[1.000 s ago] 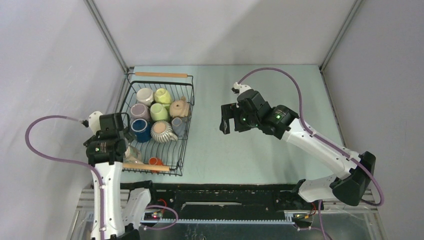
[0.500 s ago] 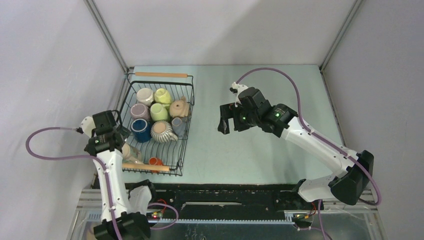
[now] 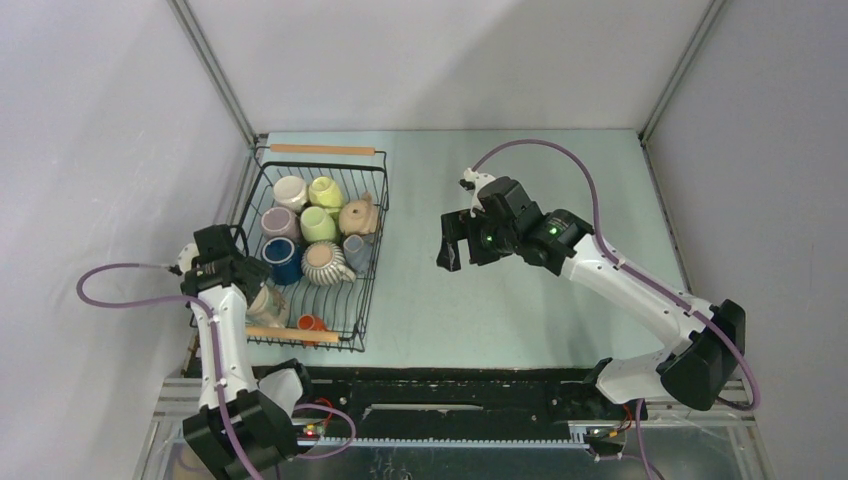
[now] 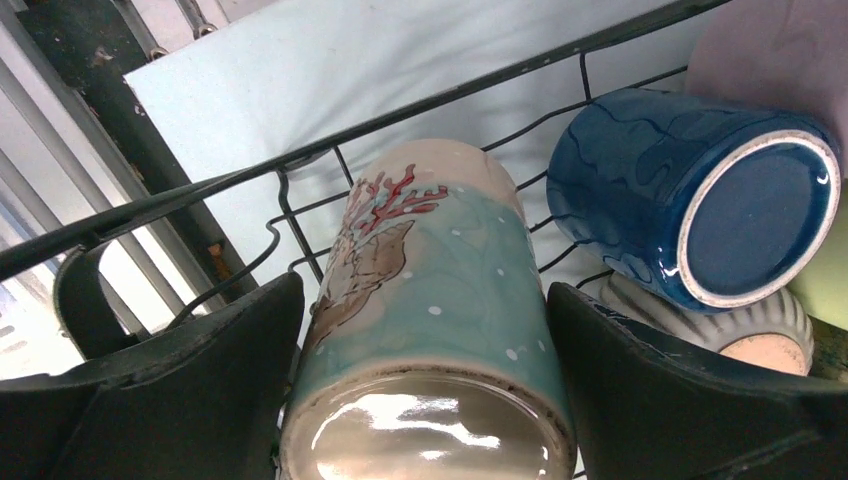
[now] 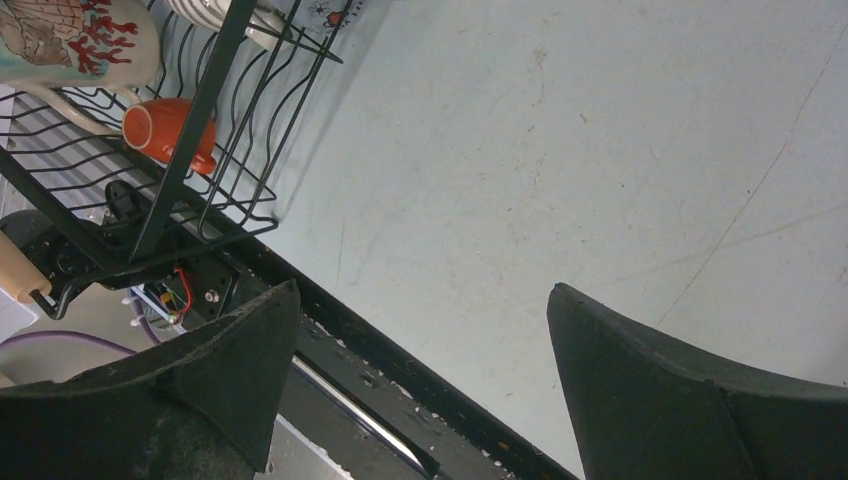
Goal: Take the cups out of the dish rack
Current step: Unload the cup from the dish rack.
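Note:
The black wire dish rack [image 3: 368,270] stands at the left and holds several cups. Among them are a dark blue one [image 3: 281,259], a ribbed cream one [image 3: 323,262] and a yellow-green one [image 3: 318,224]. My left gripper [image 3: 248,278] is open at the rack's near left corner. Its fingers stand on either side of a teal mug with a red coral picture [image 4: 430,300], which lies on its side. The dark blue cup [image 4: 690,200] lies just beyond it. My right gripper [image 3: 452,242] is open and empty above the bare table, to the right of the rack.
A small orange cup [image 3: 310,323] lies at the rack's near edge and also shows in the right wrist view [image 5: 165,135]. Wooden rod handles close the far end [image 3: 322,149] and the near end [image 3: 290,333]. A black rail [image 3: 450,385] runs along the table's front edge.
My left arm has swung and lowered, bringing its open gripper down around the teal coral mug at the rack's near left. My right gripper has stayed almost still.

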`<action>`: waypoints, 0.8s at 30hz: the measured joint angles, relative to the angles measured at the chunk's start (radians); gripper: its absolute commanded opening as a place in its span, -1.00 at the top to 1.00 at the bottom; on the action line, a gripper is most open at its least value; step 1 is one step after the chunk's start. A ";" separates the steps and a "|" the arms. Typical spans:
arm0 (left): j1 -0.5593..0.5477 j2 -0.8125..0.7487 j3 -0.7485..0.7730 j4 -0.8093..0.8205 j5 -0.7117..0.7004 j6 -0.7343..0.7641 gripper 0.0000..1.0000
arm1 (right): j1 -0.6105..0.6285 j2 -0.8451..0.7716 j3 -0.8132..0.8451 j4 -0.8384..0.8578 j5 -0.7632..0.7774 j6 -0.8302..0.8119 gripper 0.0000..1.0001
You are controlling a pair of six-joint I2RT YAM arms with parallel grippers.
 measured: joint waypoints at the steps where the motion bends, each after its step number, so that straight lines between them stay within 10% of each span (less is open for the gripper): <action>1: 0.000 0.002 0.000 -0.004 0.006 0.001 -1.00 | 0.000 0.000 -0.002 0.002 -0.001 0.000 -0.99; 24: -0.026 -0.050 0.000 -0.046 0.084 0.043 -0.92 | 0.000 0.039 -0.009 0.053 -0.027 0.000 -0.99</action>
